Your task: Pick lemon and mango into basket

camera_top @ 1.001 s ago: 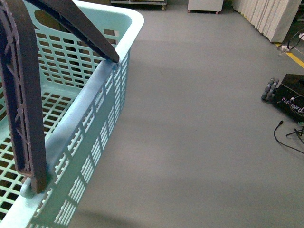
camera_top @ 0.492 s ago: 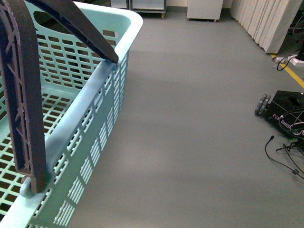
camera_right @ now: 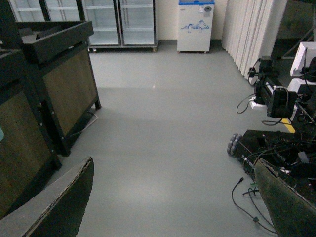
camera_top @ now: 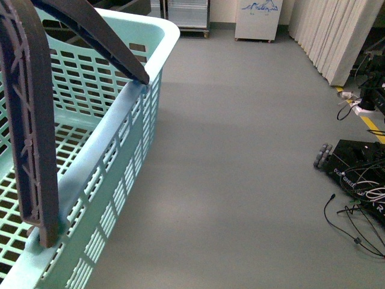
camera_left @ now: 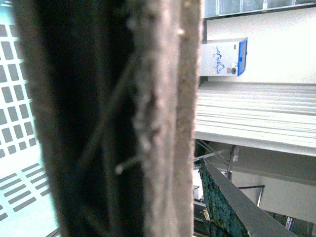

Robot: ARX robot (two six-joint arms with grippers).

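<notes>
The basket (camera_top: 141, 114) sits closest, at the robot's left, with its brown-grey swing handle (camera_top: 30, 138) raised. The part of its slotted floor that shows is bare. Neither the lemon nor the mango appears in any view, so both seem not yet picked.

In the left wrist view the handle fills the picture, blurred and very near. Only one dark pad of the left claw (camera_left: 217, 192) shows beside it, so I cannot tell whether that claw pinches the handle or stands apart from it. The right claw (camera_right: 174, 165) is spread wide and holds nothing, with only grey floor between its fingers.

The step in hand looks like finding the fruit. It would go best with the basket held level and the right claw left spread, ready for a rounded fruit. The dark wooden stands (camera_right: 54, 84) to the left in the right wrist view seem the likeliest place to search. The loose cables (camera_top: 355, 223) and the black wheeled box (camera_top: 355, 168) on the floor to the right should be given room.

The box bears white lettering too small to read. Far off, a white cabinet (camera_right: 195, 24) shows a blue mountain drawing and a blue top band, with no legible words. Glass-door fridges (camera_right: 121, 22) stand beside it.
</notes>
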